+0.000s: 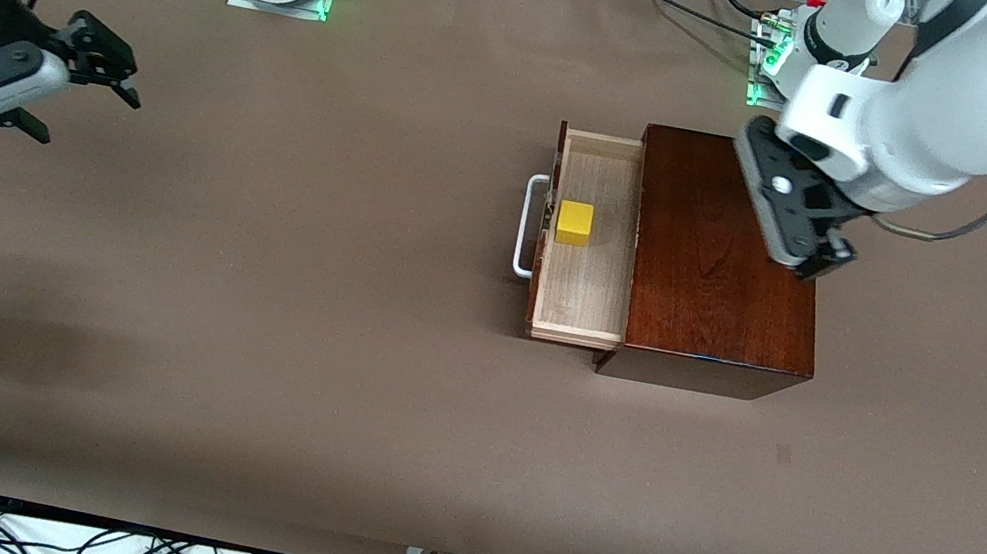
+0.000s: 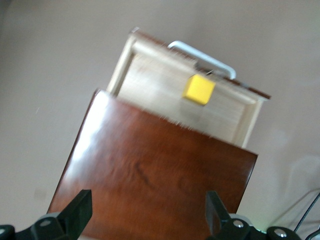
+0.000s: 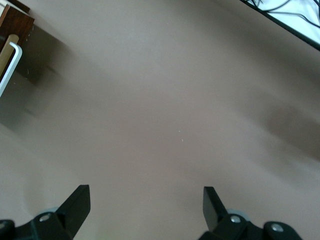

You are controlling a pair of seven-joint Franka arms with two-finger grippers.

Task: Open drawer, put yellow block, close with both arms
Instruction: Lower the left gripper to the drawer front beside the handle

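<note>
Two Franka arms stand at a table covered in brown sheeting [image 1: 296,303], their bases lit green. The wooden box [image 1: 725,257] sits toward the left arm's end of the table, its top a glossy mahogany colour. The drawer [image 1: 580,292] is pulled out toward the right arm's end, with its pale tray exposed and its white U-shaped handle [image 1: 527,225] on the front panel. The yellow block [image 1: 574,223] rests on the tray floor, close to the front panel and apart from the tray's two side walls.

The left gripper [image 1: 824,257] hangs over the box's top, at the edge away from the drawer; its fingers [image 2: 77,212] are spread wide and hold nothing (the left wrist view shows the box lid between them, below). The right gripper [image 1: 78,97] waits in the air over bare table at the right arm's end, well apart from the drawer, with its fingers [image 3: 77,202] likewise wide apart and empty.

No brand, label or writing can be read on the box, drawer or block.
</note>
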